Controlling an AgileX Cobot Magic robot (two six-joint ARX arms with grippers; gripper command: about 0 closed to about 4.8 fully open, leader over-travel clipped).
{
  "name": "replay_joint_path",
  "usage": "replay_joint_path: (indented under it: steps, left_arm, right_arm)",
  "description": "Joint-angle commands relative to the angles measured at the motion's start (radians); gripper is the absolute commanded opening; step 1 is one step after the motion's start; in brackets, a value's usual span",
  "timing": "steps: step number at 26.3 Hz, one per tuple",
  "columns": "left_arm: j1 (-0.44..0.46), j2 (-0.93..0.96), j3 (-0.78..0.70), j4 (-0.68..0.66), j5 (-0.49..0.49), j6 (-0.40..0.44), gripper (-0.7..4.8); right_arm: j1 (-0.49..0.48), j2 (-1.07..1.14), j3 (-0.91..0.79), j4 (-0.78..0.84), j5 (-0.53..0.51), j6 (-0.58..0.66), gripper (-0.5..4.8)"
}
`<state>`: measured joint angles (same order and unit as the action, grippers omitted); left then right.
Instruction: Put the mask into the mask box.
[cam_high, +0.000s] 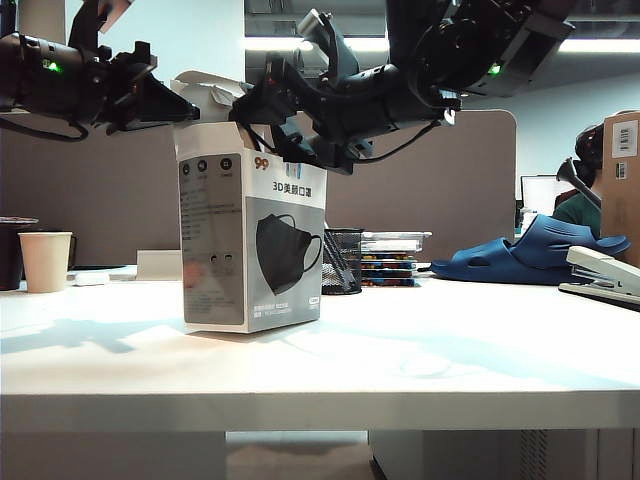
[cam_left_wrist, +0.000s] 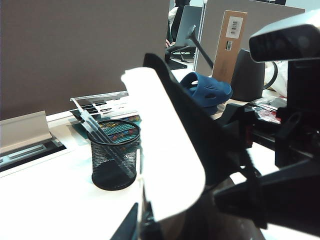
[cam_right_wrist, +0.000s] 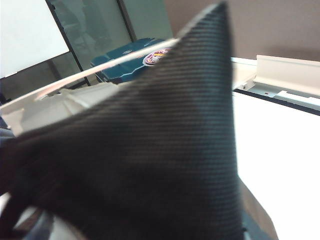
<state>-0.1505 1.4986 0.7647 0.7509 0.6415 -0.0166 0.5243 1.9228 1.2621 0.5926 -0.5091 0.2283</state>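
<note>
The mask box (cam_high: 252, 245), a tall white and grey carton with a printed black mask picture, stands upright on the white table (cam_high: 420, 360). My left gripper (cam_high: 185, 108) is shut on its white top flap (cam_left_wrist: 165, 150), holding it up at the box's left edge; in the left wrist view the left gripper (cam_left_wrist: 142, 222) pinches the flap's base. My right gripper (cam_high: 290, 75) hovers over the box's open top with its two fingers spread apart. The black mask (cam_right_wrist: 165, 150) fills the right wrist view and hides the jaws there.
A black mesh pen cup (cam_high: 342, 262) (cam_left_wrist: 115, 155) stands just behind the box on its right. A paper cup (cam_high: 46, 260) is at the far left. A stack of flat cases (cam_high: 392, 258), a blue slipper (cam_high: 530, 255) and a stapler (cam_high: 605, 275) lie to the right.
</note>
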Motion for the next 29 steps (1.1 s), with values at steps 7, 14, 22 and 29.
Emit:
replay_joint_path:
  steps: [7, 14, 22, 29]
  left_arm:
    - [0.001, -0.002, 0.006, 0.003, 0.006, 0.002, -0.06]
    - [0.001, -0.002, 0.006, -0.005, 0.006, 0.002, -0.06]
    - [0.001, -0.002, 0.006, -0.005, 0.007, 0.002, -0.06]
    - [0.001, -0.002, 0.006, -0.005, 0.01, 0.001, -0.06]
  right_arm:
    - [0.005, -0.07, 0.001, -0.082, -0.065, -0.002, 4.79]
    - [0.02, -0.135, 0.0, -0.203, -0.047, -0.064, 4.79]
    - [0.043, -0.137, 0.0, -0.296, 0.082, -0.198, 2.95]
    - [0.051, -0.137, 0.0, -0.29, 0.017, -0.262, 4.57]
